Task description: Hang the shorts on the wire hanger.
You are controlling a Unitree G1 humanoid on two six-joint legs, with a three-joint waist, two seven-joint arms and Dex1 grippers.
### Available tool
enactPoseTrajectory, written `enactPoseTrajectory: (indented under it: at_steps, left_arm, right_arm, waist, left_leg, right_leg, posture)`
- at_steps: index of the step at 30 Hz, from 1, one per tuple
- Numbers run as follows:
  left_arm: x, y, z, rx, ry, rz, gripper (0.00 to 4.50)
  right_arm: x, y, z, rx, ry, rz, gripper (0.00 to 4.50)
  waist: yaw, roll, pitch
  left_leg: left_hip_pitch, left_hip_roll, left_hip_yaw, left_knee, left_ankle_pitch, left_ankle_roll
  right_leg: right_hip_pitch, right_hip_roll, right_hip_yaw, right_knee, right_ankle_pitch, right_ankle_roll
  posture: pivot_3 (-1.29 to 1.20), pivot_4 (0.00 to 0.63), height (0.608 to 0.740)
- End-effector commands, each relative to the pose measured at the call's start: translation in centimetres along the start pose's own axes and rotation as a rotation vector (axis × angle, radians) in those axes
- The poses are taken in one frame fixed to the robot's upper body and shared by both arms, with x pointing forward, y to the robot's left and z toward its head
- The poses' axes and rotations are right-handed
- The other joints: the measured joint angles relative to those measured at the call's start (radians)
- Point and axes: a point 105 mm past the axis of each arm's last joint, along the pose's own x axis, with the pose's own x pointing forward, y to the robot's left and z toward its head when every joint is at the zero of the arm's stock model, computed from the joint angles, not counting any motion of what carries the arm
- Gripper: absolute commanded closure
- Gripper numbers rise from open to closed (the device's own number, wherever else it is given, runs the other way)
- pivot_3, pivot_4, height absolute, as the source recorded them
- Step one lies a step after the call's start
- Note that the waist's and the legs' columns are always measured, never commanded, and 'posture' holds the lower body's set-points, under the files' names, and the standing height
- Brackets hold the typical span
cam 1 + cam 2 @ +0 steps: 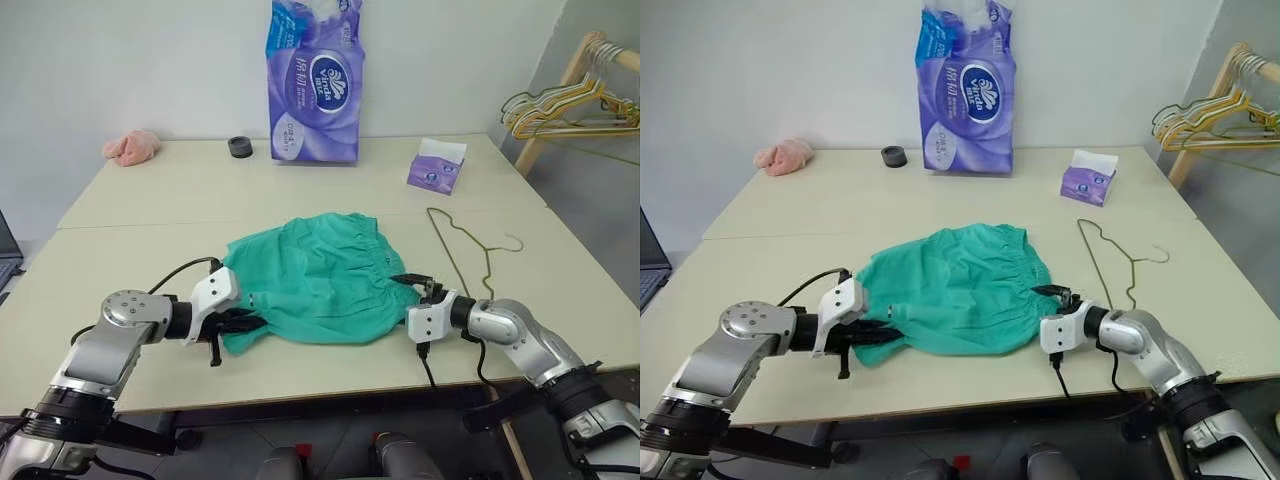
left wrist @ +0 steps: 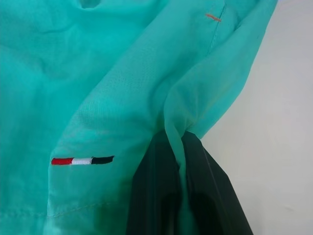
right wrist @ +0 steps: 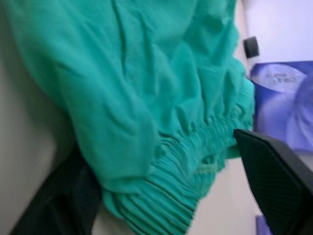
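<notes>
Teal shorts spread on the table, wire hanger lying flat beside them.
The shorts (image 1: 318, 280) are teal-green, rumpled, with a gathered elastic waistband along the edge facing the hanger and a small red, white and dark stripe stitched near a hem; one corner is pulled up into a pinched fold. The wire hanger (image 1: 470, 248), thin and olive-green, lies just beside the waistband, its hook curving away from the shorts.
</notes>
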Motion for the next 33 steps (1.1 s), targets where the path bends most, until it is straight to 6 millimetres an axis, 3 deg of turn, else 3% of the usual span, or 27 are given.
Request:
enactPoseTrajectory:
  at_steps: [1,4,8,9,14,16,21,24,29,33]
  left_arm:
    - [-1.6,1.5,1.1,0.035,-0.003,0.063,4.5]
    - [-2.0,1.4,1.3,0.042,0.014,0.032,4.5]
    - [-2.2,-0.9,0.8,0.051,0.073,-0.116,4.5]
    - [-2.2,-1.5,0.6,0.04,0.083,-0.154,4.5]
    - [-1.9,-1.5,1.0,0.014,0.06,-0.168,4.5]
    - [-1.9,-1.2,1.2,0.001,0.05,-0.157,4.5]
    - [-2.0,-0.6,0.7,-0.012,0.052,-0.123,4.5]
    - [-1.8,-0.6,0.6,-0.011,0.049,-0.121,4.5]
    - [-1.5,-0.6,0.7,-0.008,0.039,-0.121,4.5]
    - [-1.3,-0.6,0.7,-0.001,0.033,-0.122,4.5]
  right_arm:
    - [-1.6,-0.9,1.8,-0.008,-0.106,0.065,1.9]
    - [-2.9,-1.0,3.2,0.03,-0.16,0.138,2.95]
    - [-3.9,-2.0,4.5,0.131,-0.179,0.192,4.32]
    - [-4.0,-2.5,4.7,0.167,-0.178,0.192,4.47]
    - [-4.2,-4.2,4.3,0.193,-0.133,0.179,4.47]
    - [-4.5,-3.9,3.2,0.056,-0.073,0.188,4.47]
    - [-5.4,-2.0,2.8,0.086,-0.081,0.202,4.47]
    - [-5.4,-1.6,1.6,0.059,-0.032,0.153,3.91]
    - [-5.4,-1.4,-0.4,-0.022,0.064,0.083,2.15]
    - [-4.9,-2.4,-1.5,-0.147,0.135,-0.014,0.83]
  waist:
    - [0.0,0.0,0.0]
    - [-0.001,0.0,0.0]
    - [-0.006,0.0,0.0]
    - [-0.007,0.0,0.0]
    - [-0.005,0.002,0.001]
    - [-0.002,0.001,0.002]
    - [-0.002,0.001,0.002]
    - [-0.007,0.001,0.002]
    - [-0.007,0.001,0.002]
    - [-0.008,0.001,0.002]
  left_leg:
    - [0.0,0.0,-0.001,0.0,0.0,0.0]
    - [0.0,0.0,-0.002,0.0,0.0,0.0]
    - [0.0,0.001,-0.003,0.0,0.0,0.0]
    - [0.0,0.002,-0.003,0.0,0.0,0.0]
    - [0.0,0.002,-0.002,0.0,0.0,0.0]
    - [0.0,0.001,-0.001,0.0,0.0,0.0]
    - [-0.001,0.001,0.0,0.0,0.0,0.0]
    - [-0.001,0.001,0.0,0.0,0.0,0.0]
    - [-0.001,0.001,0.002,0.001,0.0,0.0]
    - [-0.001,0.001,0.002,0.0,0.0,0.0]
  right_leg:
    - [0.0,0.0,0.0,0.0,0.0,0.0]
    - [0.0,0.0,-0.001,0.0,0.0,0.0]
    - [0.0,0.0,-0.001,0.001,0.0,0.0]
    - [0.0,0.001,-0.001,0.0,0.0,0.0]
    - [0.0,0.001,-0.001,0.0,0.0,0.0]
    - [0.0,0.001,-0.001,0.0,0.0,0.0]
    - [-0.001,0.0,-0.001,-0.001,0.0,0.0]
    - [-0.002,0.001,0.0,0.0,0.0,0.0]
    - [-0.002,0.001,0.001,0.001,0.0,0.0]
    - [-0.002,0.001,0.001,0.001,0.0,0.0]
  posture:
    - [-0.03,0.04,0.74]
    - [-0.04,0.043,0.74]
    - [-0.05,0.048,0.74]
    - [-0.06,0.049,0.74]
    - [-0.06,0.053,0.74]
    - [-0.06,0.054,0.74]
    - [-0.07,0.053,0.74]
    - [-0.07,0.053,0.74]
    - [-0.07,0.054,0.74]
    - [-0.07,0.055,0.74]
